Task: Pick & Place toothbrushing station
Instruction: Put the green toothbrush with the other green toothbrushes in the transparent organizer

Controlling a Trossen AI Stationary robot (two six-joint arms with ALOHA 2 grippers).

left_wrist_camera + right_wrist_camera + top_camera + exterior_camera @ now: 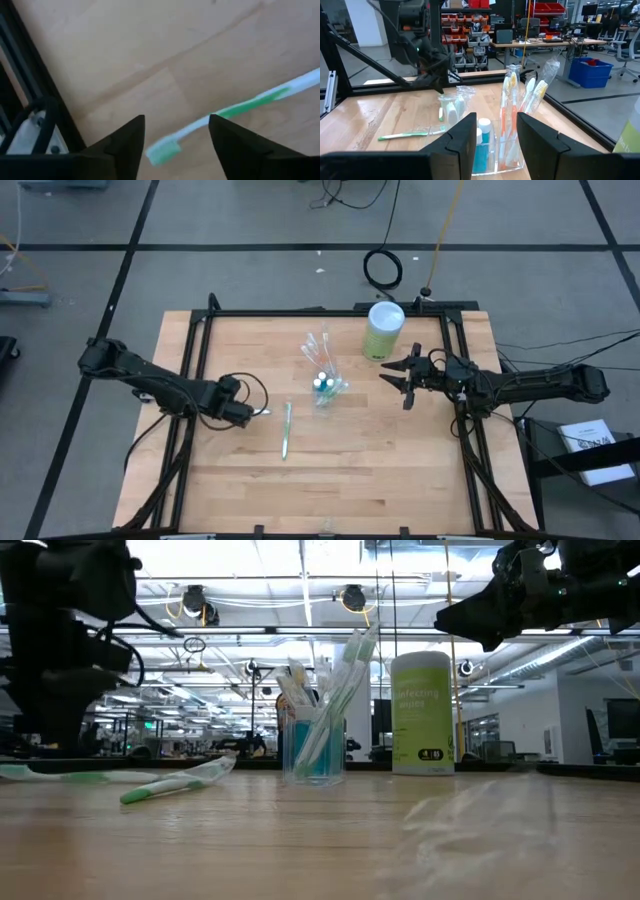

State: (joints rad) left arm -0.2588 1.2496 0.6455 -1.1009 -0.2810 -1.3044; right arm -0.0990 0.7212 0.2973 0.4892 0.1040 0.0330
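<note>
A clear plastic cup stands upright near the table's middle, holding several toothbrushes and small capped tubes; it also shows in the low view and the right wrist view. A green-white toothbrush lies flat on the table left of the cup. My left gripper is open and low, just left of the brush's head end, without touching it. My right gripper is open, raised to the right of the cup and pointing at it.
A lime-green canister with a white lid stands at the far right, just behind my right gripper. A clear packet lies near the table's near edge, well in front of the cup. A black frame runs round the tabletop. Otherwise bare wood lies toward the near edge.
</note>
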